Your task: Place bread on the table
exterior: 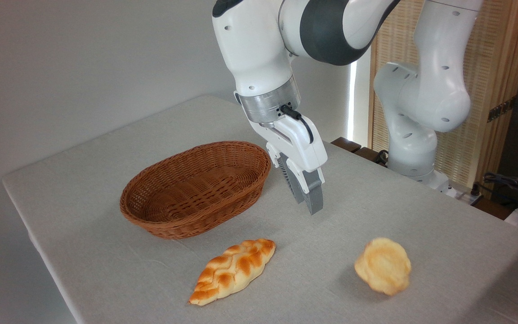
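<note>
**Bun off the gripper, lying on the cloth to the right**

Item 1, the bread (383,266): a small round bun, showing its flat pale underside toward the camera, edges slightly blurred. It is sitting tilted on the table (421,216) at front right, well apart from the basket and clear of the gripper. Its knotted top is facing away and is not showing; whether it is resting fully on the cloth or only on its lower edge is hard to make out.

Item 2, the gripper (309,201): it is hanging tilted above the cloth, between the basket and the bun, gripping nothing. The two grey fingers (314,194) are overlapping from this angle, one largely hiding the other, so the gap between them is not readable; whether they are spread or pressed together cannot be told.

Item 3, the wicker basket (196,211): brown, oval, sitting left of centre with nothing lying inside it. The near wall is hiding part of the inner floor.

Item 4, the braided loaf (233,271): long, leaf-shaped, lying on the cloth in front of the basket, near it but not touching.

Item 5, the arm (263,54): its upper links are running out of the top edge. The table's front and right edges are also being cut off by the picture border.
</note>
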Tool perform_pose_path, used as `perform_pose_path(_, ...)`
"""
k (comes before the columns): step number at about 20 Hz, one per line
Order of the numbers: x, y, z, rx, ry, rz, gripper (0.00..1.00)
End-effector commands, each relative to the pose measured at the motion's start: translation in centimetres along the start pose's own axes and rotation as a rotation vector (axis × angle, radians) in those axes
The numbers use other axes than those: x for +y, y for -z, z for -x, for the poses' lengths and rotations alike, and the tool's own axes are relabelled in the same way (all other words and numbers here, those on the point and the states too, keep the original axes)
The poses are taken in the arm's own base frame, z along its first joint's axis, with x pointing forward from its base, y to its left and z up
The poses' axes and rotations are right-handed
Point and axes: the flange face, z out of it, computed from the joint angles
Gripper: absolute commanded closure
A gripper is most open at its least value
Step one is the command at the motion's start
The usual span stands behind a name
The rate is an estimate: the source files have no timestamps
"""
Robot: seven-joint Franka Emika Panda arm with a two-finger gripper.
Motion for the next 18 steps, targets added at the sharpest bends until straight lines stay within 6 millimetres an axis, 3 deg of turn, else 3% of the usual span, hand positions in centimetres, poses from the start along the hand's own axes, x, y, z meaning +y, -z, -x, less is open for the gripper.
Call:
perform_pose_path(1,0.0,0.9,0.3,0.011,-0.003,-0.029,0.11)
perform_pose_path(3,-0.2,1.9,0.4,0.022,0.001,-0.046,0.01)
perform_pose_path(6,-0.9,5.7,0.9,0.092,0.034,-0.077,0.00)
perform_pose_path(9,-1.0,10.8,0.0,0.234,0.147,-0.085,0.00)
perform_pose_path(12,-1.3,15.0,-2.2,0.243,0.229,-0.114,0.00)
perform_pose_path(14,-1.8,16.6,-4.5,0.216,0.224,-0.094,0.00)
perform_pose_path(16,-2.4,16.3,-5.9,0.207,0.220,-0.087,0.00)
perform_pose_path(18,-3.3,16.2,-5.8,0.201,0.235,-0.087,0.00)
